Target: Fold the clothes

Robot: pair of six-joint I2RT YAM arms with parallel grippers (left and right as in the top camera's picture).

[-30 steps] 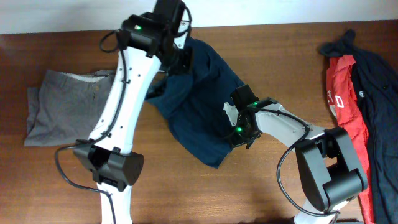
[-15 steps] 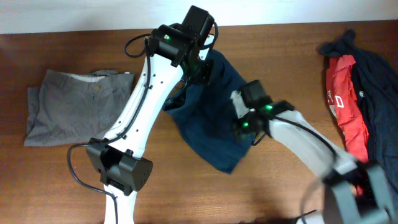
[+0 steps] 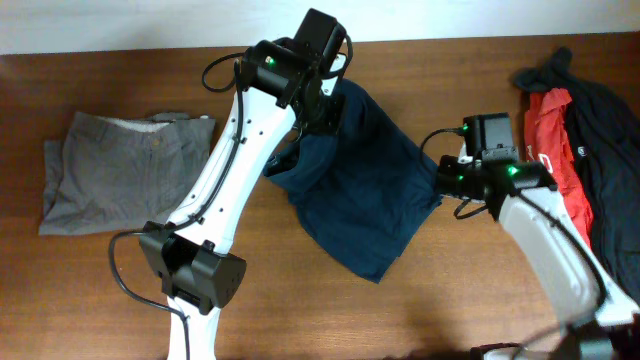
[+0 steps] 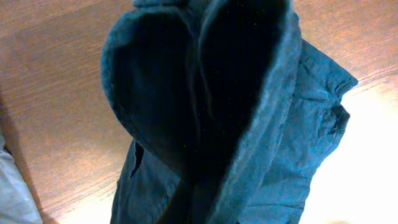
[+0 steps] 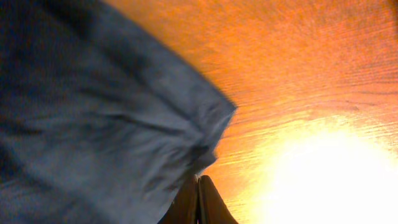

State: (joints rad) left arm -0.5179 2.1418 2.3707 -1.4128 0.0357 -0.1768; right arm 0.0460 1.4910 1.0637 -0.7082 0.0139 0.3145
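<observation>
I am judging the job as well short of done. The grey shorts [image 3: 120, 175] are lying flattened and roughly squared up well away from my left claw [image 3: 328, 112], on its outer side, so I am counting them as finished or nearly so. The navy blue piece [image 3: 360, 190] is hanging between my two claws, one end draped from the left claw and the opposite corner reaching across to the right claw [image 3: 447, 185].

The left claw is closed on that fabric. Its wrist camera is showing only dark blue folds [image 4: 261, 155] and no fingers. The right claw [image 5: 198, 193] is pinched shut, and I am reading it as nipping the hem of the cloth [image 5: 93, 124] just above its tips. No fold is showing in this piece yet.

Just beyond the right claw, on its outer side, the red shirt [image 3: 555, 170] and a black garment [image 3: 610, 170] are lying heaped and unfolded.

The brown wooden table [image 3: 450, 300] is throwing strong glare under the right claw. A pale wall [image 3: 100, 25] is running along the table's far edge.
</observation>
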